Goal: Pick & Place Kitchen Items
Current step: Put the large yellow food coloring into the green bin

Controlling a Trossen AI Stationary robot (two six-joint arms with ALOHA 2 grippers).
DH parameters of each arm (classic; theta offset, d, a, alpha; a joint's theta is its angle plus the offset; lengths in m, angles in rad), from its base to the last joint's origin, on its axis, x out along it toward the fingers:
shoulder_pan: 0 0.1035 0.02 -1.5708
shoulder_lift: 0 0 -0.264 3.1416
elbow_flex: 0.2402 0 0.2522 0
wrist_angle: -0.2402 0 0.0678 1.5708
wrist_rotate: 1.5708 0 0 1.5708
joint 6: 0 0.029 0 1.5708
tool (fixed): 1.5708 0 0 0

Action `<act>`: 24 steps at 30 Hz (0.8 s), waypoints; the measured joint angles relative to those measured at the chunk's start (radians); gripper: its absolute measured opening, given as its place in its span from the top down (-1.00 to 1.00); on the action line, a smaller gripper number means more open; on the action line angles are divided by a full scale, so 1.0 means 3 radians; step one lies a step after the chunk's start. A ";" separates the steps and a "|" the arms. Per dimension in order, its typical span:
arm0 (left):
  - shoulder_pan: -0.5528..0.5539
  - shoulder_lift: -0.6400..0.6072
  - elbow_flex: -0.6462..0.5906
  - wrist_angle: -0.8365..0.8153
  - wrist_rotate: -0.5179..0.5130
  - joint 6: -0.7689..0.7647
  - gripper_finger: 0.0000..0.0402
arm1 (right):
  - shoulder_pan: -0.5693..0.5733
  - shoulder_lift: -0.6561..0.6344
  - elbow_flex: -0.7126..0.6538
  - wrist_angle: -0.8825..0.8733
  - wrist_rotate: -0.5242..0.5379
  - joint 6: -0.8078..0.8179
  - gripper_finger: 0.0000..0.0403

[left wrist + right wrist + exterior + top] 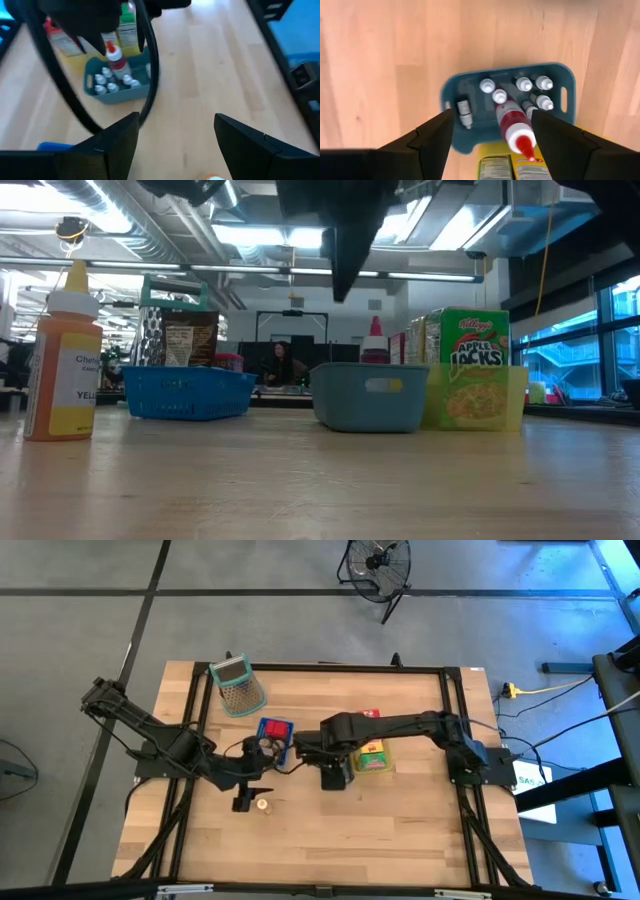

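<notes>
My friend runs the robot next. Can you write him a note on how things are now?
Left gripper: open, empty, above the table by the yellow bottle.
Right gripper: open, empty, over the grey tray.
Done: red-capped bottle and small white bottles are in that tray; cereal box in the yellow tray.
Left: yellow bottle is not in any tray.

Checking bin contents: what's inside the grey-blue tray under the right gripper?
In the grey-blue tray, a red-capped bottle stands among several small white-capped bottles. The open right gripper hangs above; its right finger hides the tray's near right corner, so anything there is unseen.
</notes>
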 joint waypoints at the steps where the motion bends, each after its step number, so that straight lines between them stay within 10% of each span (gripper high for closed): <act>1: 0.0001 -0.0002 0.0001 0.0002 0.0064 -0.0051 -0.26 | 0.0025 0.0003 0.0045 -0.0020 -0.0001 0.0000 -0.34; 9: -0.0014 -0.0041 0.0095 -0.0450 0.0892 -0.0470 -0.26 | 0.0272 -0.0010 0.0298 0.0093 -0.0014 0.0026 -0.34; 24: -0.0676 -0.0137 0.0116 -0.0924 0.0493 -0.1141 -0.26 | 0.0656 -0.0011 0.0343 0.1183 0.0041 -0.0140 -0.34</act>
